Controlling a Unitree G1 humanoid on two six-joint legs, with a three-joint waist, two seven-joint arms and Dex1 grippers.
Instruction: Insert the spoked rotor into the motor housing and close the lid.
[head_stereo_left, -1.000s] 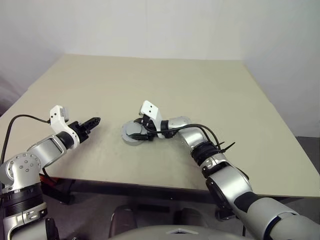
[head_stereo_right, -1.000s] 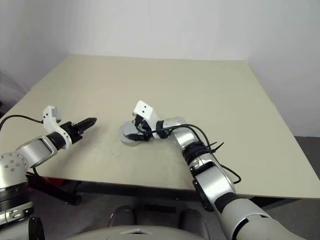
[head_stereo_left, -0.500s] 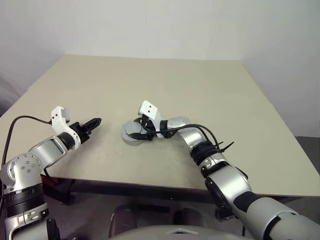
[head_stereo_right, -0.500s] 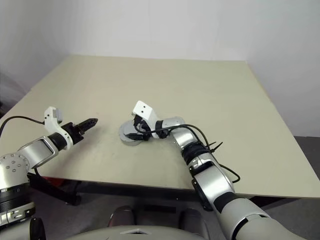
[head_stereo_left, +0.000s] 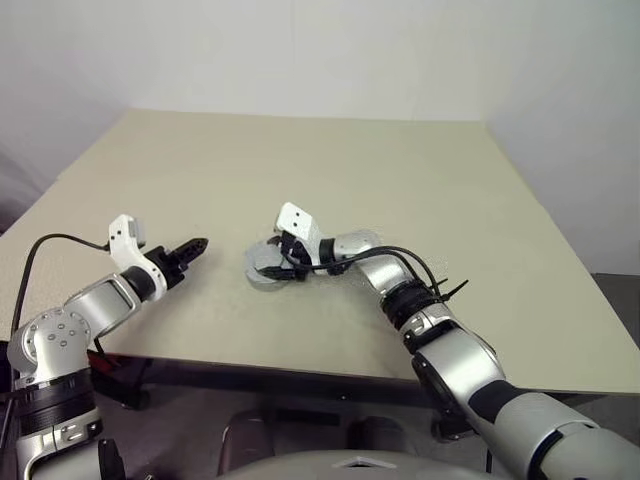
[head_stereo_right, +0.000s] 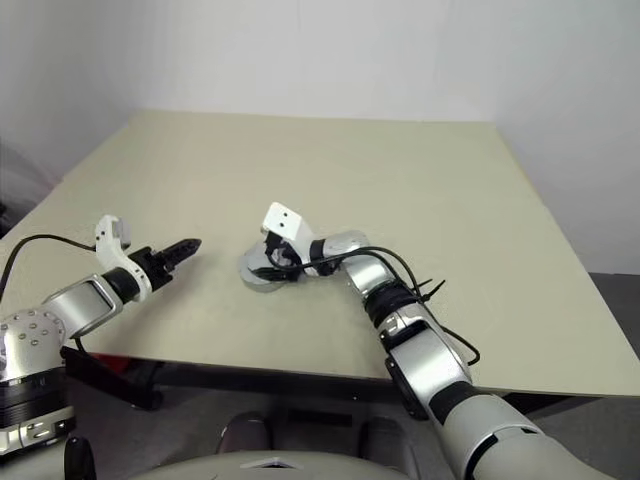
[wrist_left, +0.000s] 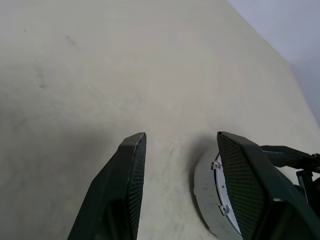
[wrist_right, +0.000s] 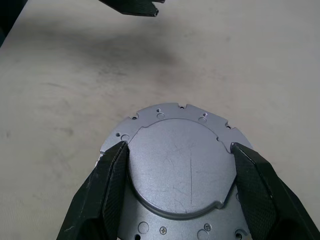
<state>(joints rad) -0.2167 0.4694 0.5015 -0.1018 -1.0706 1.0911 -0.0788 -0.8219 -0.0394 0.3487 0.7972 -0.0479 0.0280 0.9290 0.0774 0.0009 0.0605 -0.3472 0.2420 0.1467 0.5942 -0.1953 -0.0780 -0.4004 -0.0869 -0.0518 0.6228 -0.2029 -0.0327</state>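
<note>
Your right gripper (wrist_right: 177, 192) reaches in from the right across the tabletop (head_stereo_left: 400, 190), and its fingers (wrist_right: 112, 185) straddle the raised centre of the lid (wrist_right: 180, 167), one on each side of that step and right against it. The pictures do not settle whether they are pressing on it or only bracketing it. The lid lies flat on a round assembly near the middle of the tabletop's near half, a little left of centre; its scalloped flange with small holes shows all round the raised part. You cannot see the motor housing or the spoked rotor under it.

Your left gripper (wrist_left: 182, 165) hovers low to the left of the lid, apart from it, fingers (wrist_left: 127, 185) spread with bare tabletop between them. In the left wrist view the lid's edge (wrist_left: 207, 200) peeks out beside one finger.

Bare surface runs from the lid to the far and right edges. The near edge lies closest to the lid, and the left edge is just beyond your left arm.
</note>
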